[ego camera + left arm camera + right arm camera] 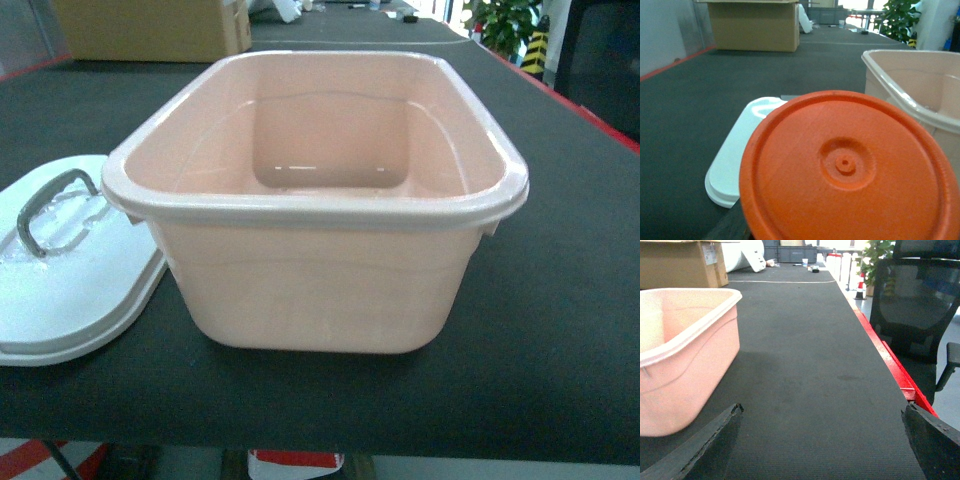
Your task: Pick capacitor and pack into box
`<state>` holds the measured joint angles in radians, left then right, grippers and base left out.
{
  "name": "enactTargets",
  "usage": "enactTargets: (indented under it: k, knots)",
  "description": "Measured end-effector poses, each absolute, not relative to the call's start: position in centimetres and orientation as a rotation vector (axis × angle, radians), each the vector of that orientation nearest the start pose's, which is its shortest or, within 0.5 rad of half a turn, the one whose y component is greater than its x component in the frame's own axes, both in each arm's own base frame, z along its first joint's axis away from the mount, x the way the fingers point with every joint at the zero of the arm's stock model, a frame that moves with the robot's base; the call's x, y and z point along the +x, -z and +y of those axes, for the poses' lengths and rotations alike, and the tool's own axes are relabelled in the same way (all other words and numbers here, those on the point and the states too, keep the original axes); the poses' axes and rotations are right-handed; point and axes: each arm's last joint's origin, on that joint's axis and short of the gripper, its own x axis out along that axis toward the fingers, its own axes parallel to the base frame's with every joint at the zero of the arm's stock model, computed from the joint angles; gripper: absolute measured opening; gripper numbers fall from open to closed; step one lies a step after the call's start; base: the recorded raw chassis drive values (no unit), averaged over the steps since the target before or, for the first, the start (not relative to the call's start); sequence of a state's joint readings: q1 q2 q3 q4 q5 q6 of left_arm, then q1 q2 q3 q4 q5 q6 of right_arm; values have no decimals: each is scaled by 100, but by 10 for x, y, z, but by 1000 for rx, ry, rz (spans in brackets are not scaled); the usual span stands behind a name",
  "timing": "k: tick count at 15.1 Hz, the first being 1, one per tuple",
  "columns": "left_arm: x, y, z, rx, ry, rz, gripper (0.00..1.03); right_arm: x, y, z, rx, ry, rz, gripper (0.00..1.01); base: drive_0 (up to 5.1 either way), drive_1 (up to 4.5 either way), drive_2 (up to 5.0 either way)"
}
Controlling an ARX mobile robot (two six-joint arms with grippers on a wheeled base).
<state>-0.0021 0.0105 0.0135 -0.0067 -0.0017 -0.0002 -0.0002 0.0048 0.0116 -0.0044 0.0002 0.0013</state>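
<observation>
Head view
Box: the pale pink box [320, 200] stands upright at the middle of the dark surface [570, 300]; its mouth is uncovered and the inside shows only bare pink walls and floor
Lid: the white lid [70, 290] lies flat at 9 o'clock of the box, its right edge just beside the box wall; its grey wire handle [50, 205] stands up from the top
Background: a brown carton [150, 28] sits at 11 o'clock, well apart from the box; a green plant [505, 22] shows at 1 o'clock
Tools: neither tool appears in this view

Left wrist view
Orange disc: a round orange disc [845, 170] with a small raised hub fills the lower middle, close to the lens; whether this is the capacitor I cannot tell
Left tool: its fingers are hidden by the disc; how far it is open, and whether it has hold of the disc, cannot be told
Box: the rim and near corner lie at 2 o'clock of the disc
Lid: shows at 9 o'clock of the disc, flat on the surface
Carton: at 11 o'clock, far back

Right wrist view
Right tool: the right tool [822, 440] has its two dark fingertips [705, 445] at the lower corners, spread wide; nothing lies between them but bare surface
Box: at 9 o'clock, clear of the fingertips
Chair: a black mesh chair [917, 310] stands at 2 o'clock, beyond the surface's red edge [890, 362]
</observation>
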Motion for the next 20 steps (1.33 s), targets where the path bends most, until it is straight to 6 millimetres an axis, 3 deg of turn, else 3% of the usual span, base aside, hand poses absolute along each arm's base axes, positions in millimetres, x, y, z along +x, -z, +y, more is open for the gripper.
enactTargets:
  k: [16,18,20]
  knots:
    - [98,-167,0,1,2,3,44,97,-167,0,2,0,-2,98,0,0,0]
    - [127,-180,-17,-10,41,-73,44,97,-167,0,2,0,-1,98,0,0,0]
    - [177,-222,-48,-51,95,-203,44,97,-167,0,2,0,-2,98,0,0,0]
